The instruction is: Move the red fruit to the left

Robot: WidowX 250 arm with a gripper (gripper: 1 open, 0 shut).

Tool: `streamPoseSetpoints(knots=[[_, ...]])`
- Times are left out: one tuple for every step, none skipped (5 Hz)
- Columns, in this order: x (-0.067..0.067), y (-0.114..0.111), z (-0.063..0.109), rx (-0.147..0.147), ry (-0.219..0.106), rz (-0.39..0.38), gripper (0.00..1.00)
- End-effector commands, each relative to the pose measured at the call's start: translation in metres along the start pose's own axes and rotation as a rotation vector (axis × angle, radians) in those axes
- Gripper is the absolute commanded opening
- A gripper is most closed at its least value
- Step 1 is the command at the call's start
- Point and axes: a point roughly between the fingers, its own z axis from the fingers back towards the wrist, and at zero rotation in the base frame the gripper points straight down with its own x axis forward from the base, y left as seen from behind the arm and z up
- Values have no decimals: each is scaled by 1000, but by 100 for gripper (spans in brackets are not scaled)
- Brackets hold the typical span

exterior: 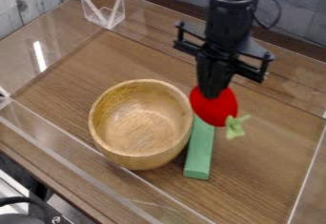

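Note:
The red fruit [215, 106] is a small bright red rounded toy with a light green leafy stem sticking out at its lower right. It hangs just above the table, pinched from above by my gripper [214, 91], which points straight down and is shut on it. The fruit sits over the upper end of a flat green block [201, 147], right beside the rim of the wooden bowl [140, 123]. The fingertips themselves are hidden against the fruit's top.
The wooden bowl stands at the centre left of the wood-grain table. Clear acrylic walls [38, 51] enclose the work area, with a transparent stand [102, 10] at the back left. Bare table lies to the right of the block.

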Motion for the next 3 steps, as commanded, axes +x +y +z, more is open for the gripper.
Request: streamPoseSetpoints(knots=[[2, 11, 22, -8, -89, 82, 0], [-1, 22, 28, -10, -105, 152, 0], [-3, 41, 34, -12, -115, 120, 0]])
